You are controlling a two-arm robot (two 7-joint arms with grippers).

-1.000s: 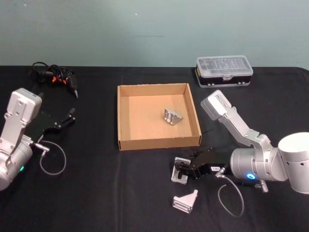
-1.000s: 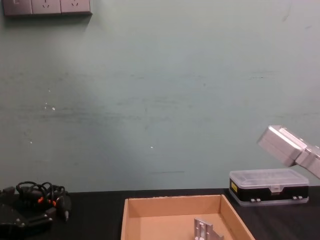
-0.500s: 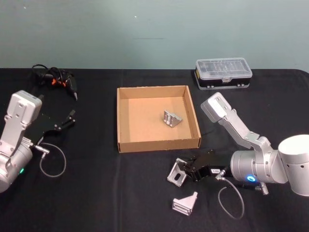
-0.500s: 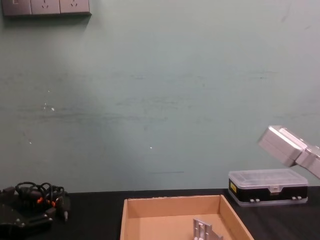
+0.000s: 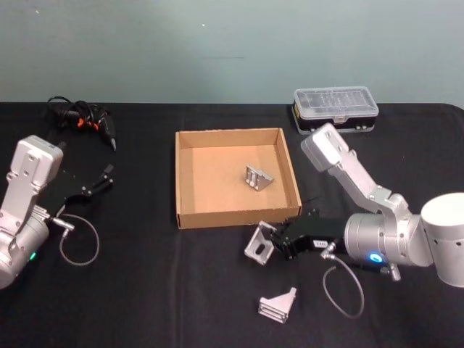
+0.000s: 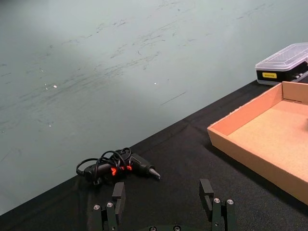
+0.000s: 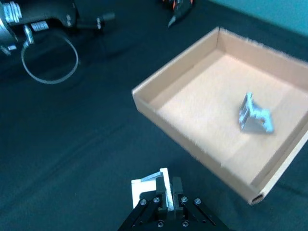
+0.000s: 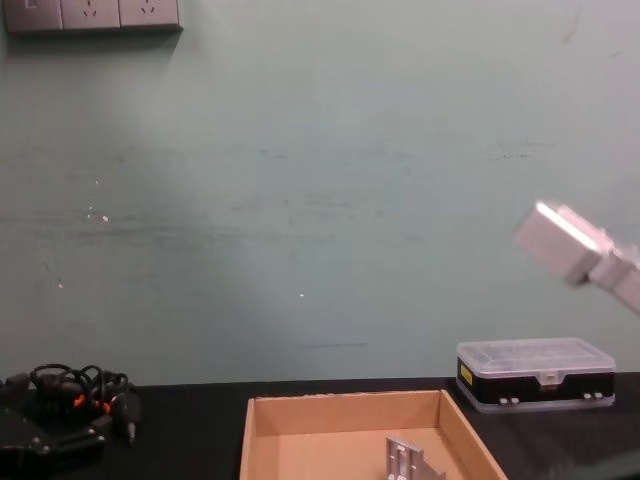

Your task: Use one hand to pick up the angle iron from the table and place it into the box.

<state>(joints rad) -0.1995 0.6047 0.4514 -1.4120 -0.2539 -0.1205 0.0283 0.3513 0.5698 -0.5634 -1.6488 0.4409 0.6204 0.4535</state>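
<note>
Angle iron sits pinched in the right gripper, just in front of the box and close to its front wall. The wrist view shows the black fingers closed tight on the bracket's thin plate, with the box beyond them. A second bracket lies inside the box, near its right wall. A third bracket lies on the table, farther out in front of the box. The left gripper hangs well to the left of the box with its fingers spread wide and nothing between them. A black case stands behind the box's right corner.
</note>
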